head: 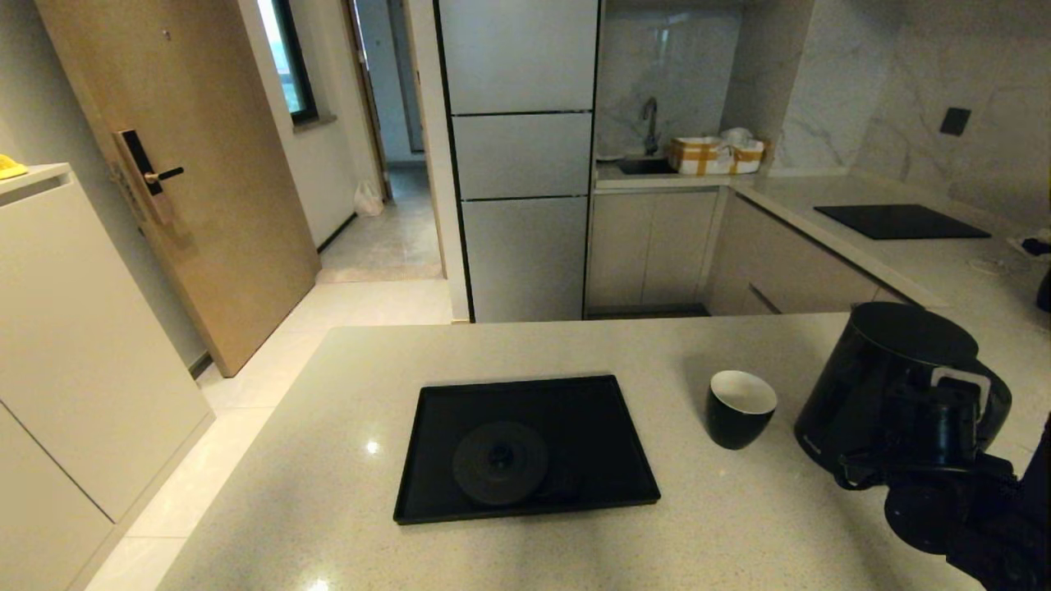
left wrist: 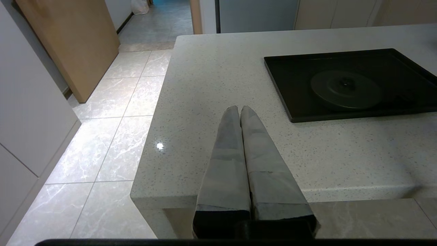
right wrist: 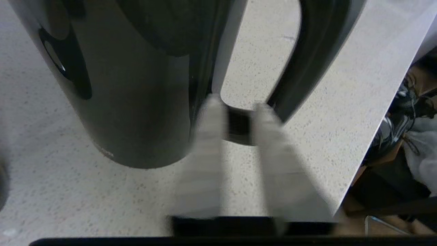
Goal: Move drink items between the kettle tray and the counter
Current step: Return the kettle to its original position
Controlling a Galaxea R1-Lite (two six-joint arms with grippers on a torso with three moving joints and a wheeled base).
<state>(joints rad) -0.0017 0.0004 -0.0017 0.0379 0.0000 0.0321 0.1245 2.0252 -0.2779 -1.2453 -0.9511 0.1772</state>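
Head view shows the counter (head: 345, 460) bearing the kettle tray (head: 575, 484) with its base disc (head: 500, 462) bare, the kettle (head: 870, 377) far right on the stone and the cup (head: 740, 408) between them. The right gripper (right wrist: 235, 107) stands at the kettle's handle (right wrist: 317, 51), fingers (right wrist: 208, 136) slightly spread, touching its lower end. The left gripper (left wrist: 240, 110), fingers pressed together, hangs over the counter's near left edge.

A pale speckled stone table (head: 345, 460) with a glossy, light-catching polish. A glossy black kettle (head: 878, 377), smooth-sided. A flat black tray (head: 616, 443), dull satin finish. A black cup (head: 739, 419), glazed white inside. Glossy marble-look floor tiles (left wrist: 102, 150).
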